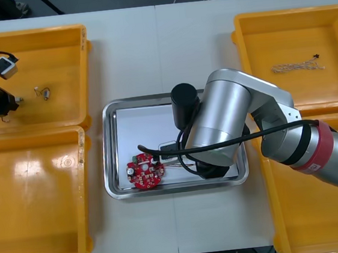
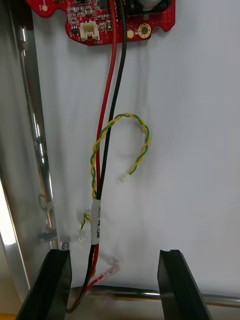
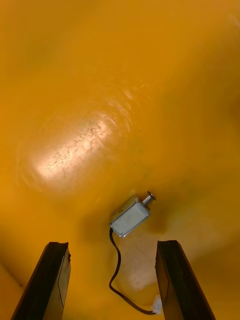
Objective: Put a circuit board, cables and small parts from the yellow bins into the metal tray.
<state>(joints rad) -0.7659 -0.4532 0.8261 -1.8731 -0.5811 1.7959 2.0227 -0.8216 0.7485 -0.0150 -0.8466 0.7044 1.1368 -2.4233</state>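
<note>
A round red circuit board [image 1: 145, 171] lies in the metal tray [image 1: 112, 146] near its front left. My right arm [image 1: 229, 120] reaches over the tray. In its wrist view the right gripper [image 2: 115, 282] is open just above the white tray floor [image 2: 200, 150]. A cable [image 2: 107, 125] of red and black leads with a twisted yellow-green pair runs from the circuit board [image 2: 85, 22] down between the fingers. My left gripper [image 1: 10, 102] is in the far left yellow bin [image 1: 56, 35]. It stands open [image 3: 112, 272] over a small metal part [image 3: 131, 215] with a thin black lead.
One more small metal part lies in the far left bin. A pale twisted cable [image 1: 299, 66] rests in the far right bin [image 1: 249, 27]. The near left bin [image 1: 7, 252] and the near right bin [image 1: 287, 211] flank the tray.
</note>
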